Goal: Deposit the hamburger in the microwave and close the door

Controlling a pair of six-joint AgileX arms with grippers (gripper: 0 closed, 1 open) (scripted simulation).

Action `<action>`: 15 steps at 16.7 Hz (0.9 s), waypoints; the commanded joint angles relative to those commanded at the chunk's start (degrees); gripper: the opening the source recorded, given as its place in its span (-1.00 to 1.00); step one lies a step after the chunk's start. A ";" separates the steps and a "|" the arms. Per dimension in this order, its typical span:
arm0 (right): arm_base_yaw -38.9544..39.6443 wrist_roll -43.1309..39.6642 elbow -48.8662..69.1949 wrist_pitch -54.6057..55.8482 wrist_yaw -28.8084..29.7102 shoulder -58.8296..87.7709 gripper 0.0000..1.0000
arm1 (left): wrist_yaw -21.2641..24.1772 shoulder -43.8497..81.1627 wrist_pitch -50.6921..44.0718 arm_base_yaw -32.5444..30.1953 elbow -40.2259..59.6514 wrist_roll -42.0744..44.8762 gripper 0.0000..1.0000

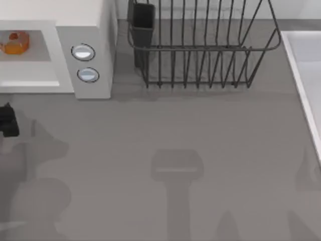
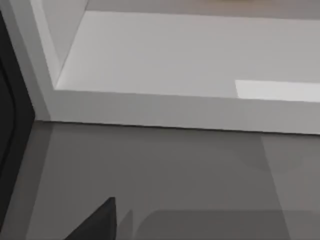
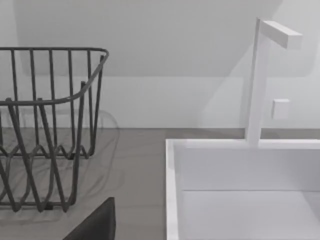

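Observation:
The white microwave (image 1: 103,30) stands at the table's back left with its cavity open toward the front. The orange-brown hamburger (image 1: 15,42) lies inside on the cavity floor. Two round knobs (image 1: 83,52) sit on the grey control panel to the cavity's right. The door is out of the top view. My left gripper (image 1: 7,120) is a dark shape at the far left edge, in front of the microwave and apart from it. The left wrist view looks at the microwave's white sill (image 2: 175,107), with a dark panel (image 2: 10,125) at the opening's side. My right gripper (image 3: 95,225) hangs near the sink.
A dark wire dish rack (image 1: 200,50) with a black cup holder (image 1: 143,22) stands at the back centre, right of the microwave. A white sink basin (image 1: 306,75) runs along the right edge, its faucet (image 3: 257,80) standing behind it. Grey tabletop (image 1: 165,150) stretches in front.

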 joint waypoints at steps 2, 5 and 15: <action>0.00 0.00 0.00 0.00 0.00 0.00 1.00 | 0.46 -2.13 1.95 0.63 -2.67 0.24 1.00; 0.00 0.00 0.00 0.00 0.00 0.00 1.00 | 0.53 -2.49 2.29 0.74 -3.10 0.28 1.00; 0.00 0.00 0.00 0.00 0.00 0.00 1.00 | 0.23 -15.22 -14.95 0.41 1.02 0.15 1.00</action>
